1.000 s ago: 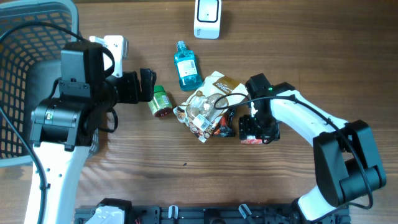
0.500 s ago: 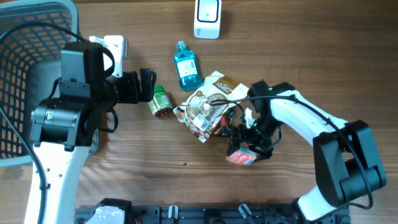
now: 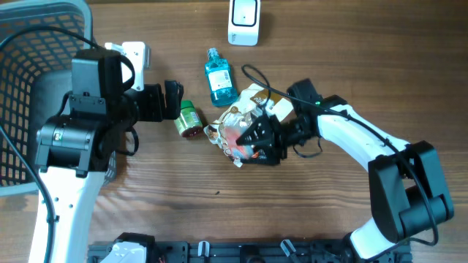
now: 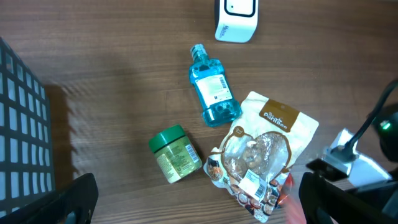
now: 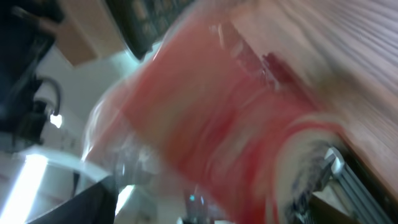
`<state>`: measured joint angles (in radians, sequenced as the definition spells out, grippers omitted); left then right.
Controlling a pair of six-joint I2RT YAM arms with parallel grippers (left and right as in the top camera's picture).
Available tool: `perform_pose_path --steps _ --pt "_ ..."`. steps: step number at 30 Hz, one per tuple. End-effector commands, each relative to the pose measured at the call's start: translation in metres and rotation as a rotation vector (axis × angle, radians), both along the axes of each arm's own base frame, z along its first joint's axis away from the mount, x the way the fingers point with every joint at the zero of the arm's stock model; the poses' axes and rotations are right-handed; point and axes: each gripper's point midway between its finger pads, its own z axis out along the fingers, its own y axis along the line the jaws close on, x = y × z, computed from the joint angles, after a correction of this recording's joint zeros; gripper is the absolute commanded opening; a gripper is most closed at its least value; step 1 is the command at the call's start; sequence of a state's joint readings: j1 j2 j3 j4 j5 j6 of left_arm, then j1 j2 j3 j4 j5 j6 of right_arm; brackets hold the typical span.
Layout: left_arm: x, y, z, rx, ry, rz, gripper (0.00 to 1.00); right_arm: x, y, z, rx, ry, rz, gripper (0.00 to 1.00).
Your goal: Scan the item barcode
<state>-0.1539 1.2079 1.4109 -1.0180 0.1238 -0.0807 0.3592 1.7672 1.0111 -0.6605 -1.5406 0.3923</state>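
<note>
Overhead: fixed above, looked straight down on bench (image 3: 146, 212), both arms in frame. Left wrist: high, faced down past own fingers (image 4: 81, 199); blue bottle (image 4: 213, 87), green jar (image 4: 175, 163), snack bag (image 4: 273, 121) lay ahead of fingers, shared with overhead. Right wrist: very near, red packet (image 5: 205, 124) filled frame, blurred.

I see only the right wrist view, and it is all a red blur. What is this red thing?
Observer: A red packet, gripped by the right fingers, tilted over the snack bag.
Operator: Where is the scanner?
Observer: The scanner stands beyond the blue bottle, apart from it.
Operator: And the left arm?
Observer: The left fingers are open and empty, near the green jar.
</note>
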Motion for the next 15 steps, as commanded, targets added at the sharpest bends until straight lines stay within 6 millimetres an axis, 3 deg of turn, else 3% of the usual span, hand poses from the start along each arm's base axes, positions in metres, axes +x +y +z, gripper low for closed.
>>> perform_pose_path --steps 1,4,5,6,7,9,11,15 --pt "0.001 0.003 0.000 0.003 -0.002 0.012 1.00 0.012 0.004 0.018 0.048 0.095 0.023 0.72" --pt "0.001 0.003 0.000 0.003 -0.002 0.012 1.00 0.019 0.007 0.022 0.059 0.058 0.030 0.71" --pt "0.001 0.003 0.000 0.003 -0.001 0.012 1.00 0.022 0.008 0.023 0.077 0.006 0.031 0.81" --pt "0.001 0.003 0.000 0.003 -0.002 0.012 1.00 0.027 0.010 0.021 0.087 -0.076 0.021 0.99" --pt "0.001 0.003 0.000 0.003 -0.002 0.012 1.00 0.033 0.013 0.016 0.078 -0.175 -0.002 1.00" --pt "0.001 0.003 0.000 0.003 -0.002 0.012 1.00 0.052 0.017 -0.012 -0.045 -0.362 -0.084 1.00" --pt "0.001 0.003 0.000 0.003 -0.002 0.012 1.00 0.064 0.016 -0.036 -0.186 -0.431 -0.134 1.00" --pt "0.001 0.003 0.000 0.003 -0.001 0.012 1.00 0.076 -0.006 -0.096 -0.624 -0.542 -0.160 1.00"
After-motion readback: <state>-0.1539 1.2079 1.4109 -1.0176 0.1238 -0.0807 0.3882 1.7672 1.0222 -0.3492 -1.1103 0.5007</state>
